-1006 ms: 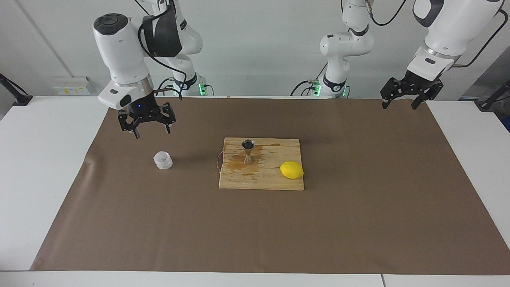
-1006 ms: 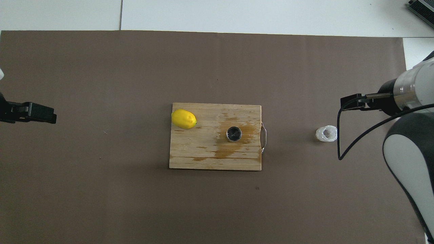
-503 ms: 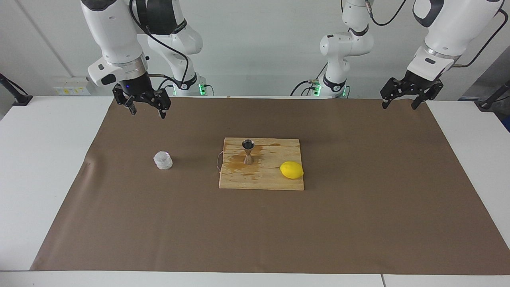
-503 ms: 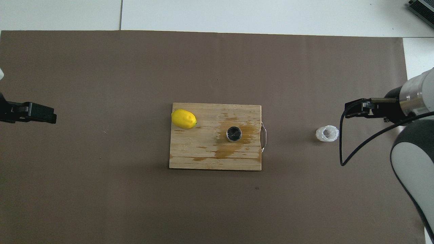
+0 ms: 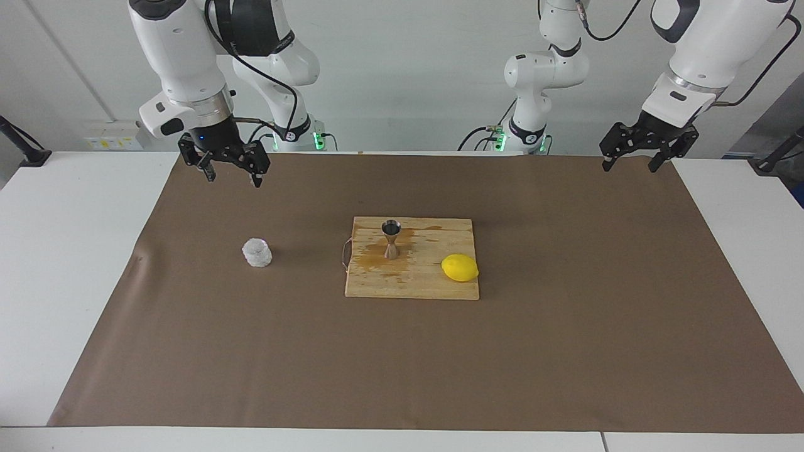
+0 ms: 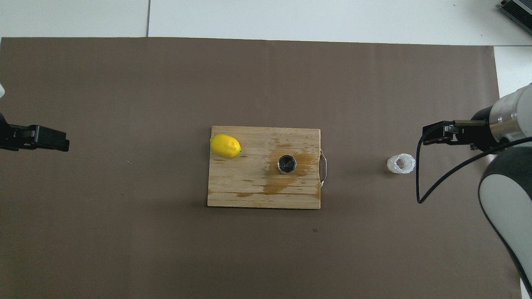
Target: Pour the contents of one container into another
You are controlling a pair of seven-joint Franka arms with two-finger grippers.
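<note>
The small clear textured glass cup (image 5: 257,253) stands upright on the brown mat toward the right arm's end; it also shows in the overhead view (image 6: 401,163). The silvery hourglass jigger (image 5: 391,238) stands upright on the wooden cutting board (image 5: 427,285), and the overhead view shows its dark mouth (image 6: 286,164). My right gripper (image 5: 230,174) hangs open and empty, raised over the mat toward the right arm's end, apart from the cup; it also shows in the overhead view (image 6: 436,136). My left gripper (image 5: 630,164) waits open and empty over the mat's edge at the left arm's end.
A yellow lemon (image 5: 460,268) lies on the board's corner toward the left arm's end. A brown wet stain (image 6: 286,182) spreads on the board (image 6: 232,195) around the jigger. A metal handle (image 6: 323,168) sticks out of the board toward the cup.
My right gripper has drawn back a little toward the robots, leaving the cup standing on the mat. In the last half second it has barely moved. The left arm has stayed still.
</note>
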